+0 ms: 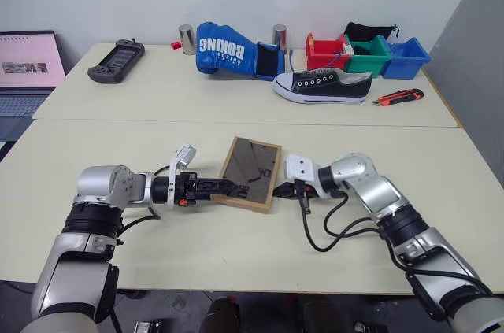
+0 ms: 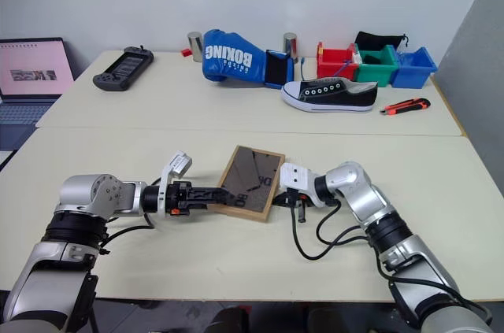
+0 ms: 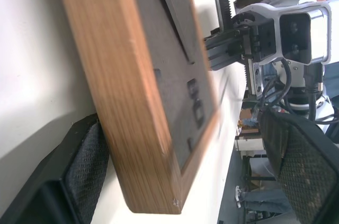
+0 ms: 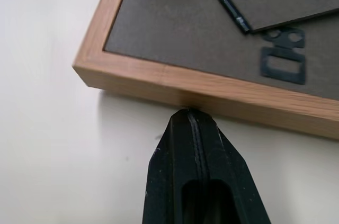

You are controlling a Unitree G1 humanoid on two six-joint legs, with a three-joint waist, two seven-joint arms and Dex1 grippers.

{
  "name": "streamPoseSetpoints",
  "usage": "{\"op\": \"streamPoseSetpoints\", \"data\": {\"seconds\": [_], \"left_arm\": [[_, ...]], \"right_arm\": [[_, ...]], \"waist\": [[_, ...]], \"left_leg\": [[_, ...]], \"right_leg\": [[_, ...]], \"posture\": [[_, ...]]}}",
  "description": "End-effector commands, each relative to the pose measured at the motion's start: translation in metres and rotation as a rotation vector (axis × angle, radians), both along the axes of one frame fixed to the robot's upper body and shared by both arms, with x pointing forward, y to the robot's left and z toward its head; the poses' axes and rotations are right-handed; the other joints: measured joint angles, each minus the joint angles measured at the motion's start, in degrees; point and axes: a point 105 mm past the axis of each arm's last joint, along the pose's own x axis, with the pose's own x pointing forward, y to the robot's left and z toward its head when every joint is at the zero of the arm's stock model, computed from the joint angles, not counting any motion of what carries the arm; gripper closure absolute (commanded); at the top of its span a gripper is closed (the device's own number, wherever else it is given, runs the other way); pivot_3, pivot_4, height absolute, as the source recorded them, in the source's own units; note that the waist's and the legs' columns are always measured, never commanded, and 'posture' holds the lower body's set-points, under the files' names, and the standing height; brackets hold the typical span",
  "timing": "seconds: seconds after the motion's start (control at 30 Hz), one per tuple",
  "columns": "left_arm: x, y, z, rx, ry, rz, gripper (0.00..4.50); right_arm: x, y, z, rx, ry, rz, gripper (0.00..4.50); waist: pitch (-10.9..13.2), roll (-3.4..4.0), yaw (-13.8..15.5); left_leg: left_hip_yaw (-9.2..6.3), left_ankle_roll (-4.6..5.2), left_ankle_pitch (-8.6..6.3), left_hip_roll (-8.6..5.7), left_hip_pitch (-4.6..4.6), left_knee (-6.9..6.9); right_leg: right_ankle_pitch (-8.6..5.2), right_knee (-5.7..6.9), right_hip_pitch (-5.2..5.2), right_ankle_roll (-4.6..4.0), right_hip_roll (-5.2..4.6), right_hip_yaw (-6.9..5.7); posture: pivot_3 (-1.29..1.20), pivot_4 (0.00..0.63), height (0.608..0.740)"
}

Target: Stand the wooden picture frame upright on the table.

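Picture frame face-down on the tabletop, a hand at each side.

The tabletop (image 1: 118,231), two sections with one seam, carries one wooden picture frame (image 1: 252,172) lying near its front middle, back panel up, between the two hands. The left hand (image 1: 228,186) is spread wide around the frame's left edge, one finger low by the wood and one over the back, not clamped. The right hand (image 4: 193,123) is clenched, empty, its tip pressed to the opposite edge. If the right hand pushes before the left grips, I judge the frame may skid or twist away; lifted by one edge, it may flop flat again. Farther back: one boxing glove (image 1: 227,50), one laptop (image 1: 30,69), one shoe (image 1: 323,86), three bins (image 1: 366,56), one game controller (image 1: 116,61), two metal cans (image 1: 187,38), one box cutter (image 1: 398,97).
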Motion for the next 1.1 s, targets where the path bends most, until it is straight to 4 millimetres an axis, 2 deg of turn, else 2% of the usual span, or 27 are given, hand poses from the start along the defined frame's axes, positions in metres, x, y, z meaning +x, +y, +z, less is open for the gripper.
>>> {"op": "streamPoseSetpoints", "data": {"seconds": [0.03, 0.1, 0.2, 0.27, 0.37, 0.5, 0.6, 0.7, 0.8, 0.93, 1.1], "left_arm": [[-0.014, 0.028, -0.023, 0.158, 0.055, 0.004, 0.01], [-0.018, 0.035, -0.021, 0.178, 0.048, -0.010, 0.01], [-0.017, 0.035, -0.020, 0.190, 0.030, -0.036, 0.01], [-0.017, 0.027, -0.017, 0.178, 0.024, -0.066, 0.01], [-0.019, 0.003, -0.009, 0.129, 0.014, -0.131, 0.01], [-0.026, -0.011, -0.004, 0.104, 0.014, -0.190, 0.01], [-0.025, 0.000, -0.003, 0.134, 0.016, -0.168, 0.01], [-0.015, 0.019, -0.004, 0.175, 0.019, -0.107, 0.01], [-0.002, 0.027, -0.005, 0.189, 0.013, -0.059, 0.01], [0.015, 0.026, -0.011, 0.197, 0.002, -0.015, 0.01], [0.020, 0.006, -0.023, 0.191, -0.001, -0.077, 0.01]], "right_arm": [[0.004, -0.021, 0.001, -0.041, -0.022, -0.027, 4.50], [0.007, -0.027, 0.002, -0.046, -0.025, -0.039, 4.50], [0.009, -0.032, 0.003, -0.051, -0.026, -0.045, 4.50], [0.012, -0.033, 0.004, -0.054, -0.032, -0.052, 4.50], [0.018, -0.037, 0.006, -0.060, -0.046, -0.065, 4.50], [0.024, -0.046, 0.008, -0.076, -0.058, -0.081, 4.50], [0.026, -0.051, 0.010, -0.081, -0.062, -0.088, 4.50], [0.026, -0.052, 0.010, -0.084, -0.063, -0.089, 4.50], [0.026, -0.051, 0.011, -0.081, -0.063, -0.086, 4.50], [0.026, -0.045, 0.011, -0.071, -0.062, -0.082, 4.50], [0.028, -0.035, 0.008, -0.068, -0.086, -0.073, 4.50]], "waist": [[0.00, 0.00, -0.16], [-0.01, 0.00, -0.53], [-0.02, 0.01, -0.65], [-0.02, 0.01, -0.65], [-0.02, 0.01, -0.45], [-0.02, 0.01, -0.11], [-0.02, 0.01, -0.05], [-0.02, 0.01, -0.16], [-0.02, 0.01, -0.21], [-0.02, 0.02, -0.19], [-0.20, 0.24, -0.04]], "left_leg": [[0.00, 0.00, 0.00, 0.01, 0.01, -0.01], [0.00, 0.00, 0.00, 0.03, 0.01, -0.02], [0.08, 0.00, 0.00, 0.08, 0.15, -0.14], [0.08, 0.01, 0.00, 0.12, 0.16, -0.15], [0.08, 0.01, 0.00, 0.11, 0.14, -0.13], [0.07, 0.01, 0.00, 0.07, 0.10, -0.09], [0.04, 0.00, 0.00, 0.04, 0.02, -0.05], [0.04, 0.00, 0.00, 0.05, 0.03, -0.06], [0.04, 0.01, 0.00, 0.05, 0.05, -0.06], [0.02, 0.01, 0.00, 0.05, 0.07, -0.04], [0.01, 0.00, 0.00, 0.04, 0.33, -0.03]], "right_leg": [[0.00, 0.00, 0.00, 0.00, 0.01, 0.00], [0.00, 0.00, 0.00, 0.00, 0.03, 0.00], [0.00, 0.00, 0.00, 0.00, 0.07, 0.05], [0.00, 0.00, 0.00, 0.00, 0.11, 0.05], [0.00, 0.00, 0.02, 0.00, 0.11, 0.05], [0.00, -0.05, 0.06, 0.00, 0.07, 0.04], [0.00, -0.08, 0.05, 0.00, 0.04, 0.02], [0.00, -0.08, 0.03, 0.00, 0.05, 0.01], [0.00, -0.06, 0.03, 0.00, 0.07, 0.01], [0.00, -0.02, 0.04, 0.00, 0.08, -0.01], [0.00, -0.05, 0.34, 0.00, 0.08, -0.01]], "posture": [[0.00, 0.150, 0.740], [0.00, 0.150, 0.740], [0.00, 0.150, 0.740], [0.00, 0.150, 0.740], [0.00, 0.150, 0.740], [0.00, 0.150, 0.740], [0.00, 0.150, 0.740], [0.00, 0.150, 0.740], [0.00, 0.150, 0.740], [0.00, 0.150, 0.740], [0.00, 0.150, 0.740]]}}
